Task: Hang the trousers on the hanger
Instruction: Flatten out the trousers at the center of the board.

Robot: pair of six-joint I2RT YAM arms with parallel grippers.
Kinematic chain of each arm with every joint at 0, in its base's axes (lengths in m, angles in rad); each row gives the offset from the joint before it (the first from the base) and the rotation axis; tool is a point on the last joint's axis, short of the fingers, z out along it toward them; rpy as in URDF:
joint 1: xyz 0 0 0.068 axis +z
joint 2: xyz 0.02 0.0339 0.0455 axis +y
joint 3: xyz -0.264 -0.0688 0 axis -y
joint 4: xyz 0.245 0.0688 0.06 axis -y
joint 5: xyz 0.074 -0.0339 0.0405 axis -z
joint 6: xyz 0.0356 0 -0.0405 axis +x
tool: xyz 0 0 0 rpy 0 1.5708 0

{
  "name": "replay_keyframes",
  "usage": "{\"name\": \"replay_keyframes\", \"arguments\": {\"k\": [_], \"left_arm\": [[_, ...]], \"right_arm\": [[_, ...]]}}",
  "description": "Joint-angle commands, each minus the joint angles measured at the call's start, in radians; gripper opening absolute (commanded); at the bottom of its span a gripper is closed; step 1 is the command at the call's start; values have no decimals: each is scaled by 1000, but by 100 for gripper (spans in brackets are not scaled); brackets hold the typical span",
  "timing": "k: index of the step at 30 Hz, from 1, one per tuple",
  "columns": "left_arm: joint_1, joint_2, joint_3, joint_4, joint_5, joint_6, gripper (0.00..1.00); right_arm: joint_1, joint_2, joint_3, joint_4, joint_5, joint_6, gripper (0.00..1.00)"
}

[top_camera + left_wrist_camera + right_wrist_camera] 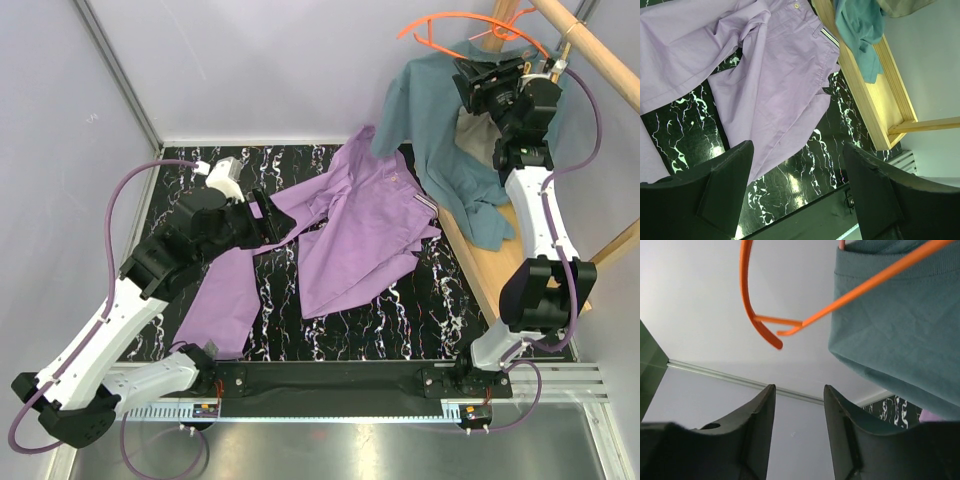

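Observation:
The lilac trousers (350, 230) lie spread on the black marble table (400, 320), one leg running to the near left. Their striped waistband (829, 38) shows in the left wrist view, beside the wooden rack. My left gripper (266, 220) hovers over the trousers' left leg, open and empty (797, 150). My right gripper (465, 80) is raised by the rack's rail, open and empty (799, 390), just below an orange hanger (747, 300) and beside the teal shirt (890, 330). I see no yellow hanger in any view.
The teal shirt (430, 120) and a small grey garment (475, 135) hang from the wooden rail (590, 50) at the back right. An empty orange hanger (440, 22) hangs there too. The rack's wooden base (490, 270) lies along the table's right side.

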Motion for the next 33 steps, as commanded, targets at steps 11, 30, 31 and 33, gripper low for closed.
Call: {"name": "replay_keyframes", "arguments": {"k": [11,30,31,33], "left_arm": [[5,53,3,87,49,-2,77],[58,69,-45,-186,-28,-7,78],[80,67,-55,-191,-11,1,78],[112,59,-89,-206,6,9,78]], "right_arm": [[130,-121,-174,-355,-142,-285,34],[192,336,-1,-661,333,-781,9],[192,392,41,-675,335,-783,8],[192,454,65,-677,382,-780,7]]}}
